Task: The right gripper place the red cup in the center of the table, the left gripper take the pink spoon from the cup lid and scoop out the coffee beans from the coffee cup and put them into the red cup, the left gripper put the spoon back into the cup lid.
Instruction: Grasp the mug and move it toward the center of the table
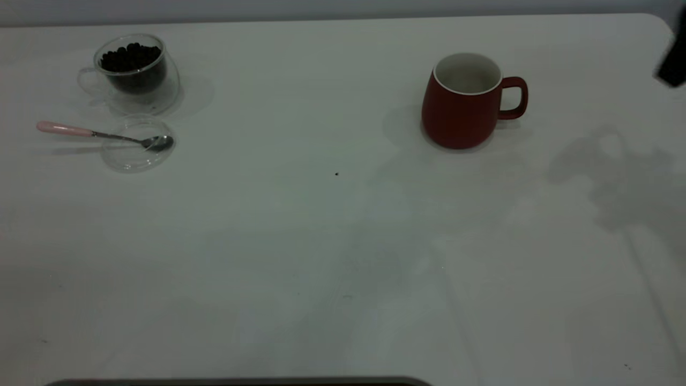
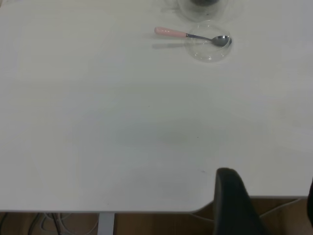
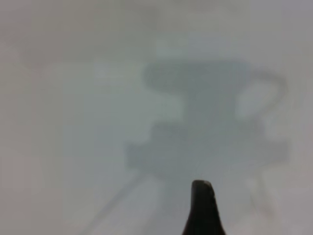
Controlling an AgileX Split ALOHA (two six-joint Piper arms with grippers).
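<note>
The worktop (image 1: 332, 257) is a broad, plain white slab, smooth and matte, with a rounded corner and a few tiny dark specks; its near stretch is bare apart from soft grey shadows.

Taking the red cup (image 1: 463, 107) as landmark: it stands upright in the far right part of the worktop. It is a rounded, bellied mug, dark red and matte outside, white inside with a thin white rim, empty, its red loop handle turned to the exterior view's right.

Well to its left and slightly nearer lies the lid (image 1: 138, 143), a small flat disc of clear material with a raised rim. The spoon (image 1: 102, 135) rests across it: shiny metal bowl inside the lid, thin metal neck over the rim, pale pink handle pointing away from the red cup.

Just behind the lid, level with the red cup, stands the glass cup (image 1: 134, 75), clear, double-walled, with a clear handle, holding a heap of dark beans (image 1: 130, 58).

The right gripper (image 1: 674, 59) shows as a dark blur right of the red cup, apart from it; whether it is open, I cannot tell. The left gripper (image 2: 264, 205) hangs past the worktop's edge, far from the lid, jaws spread.
</note>
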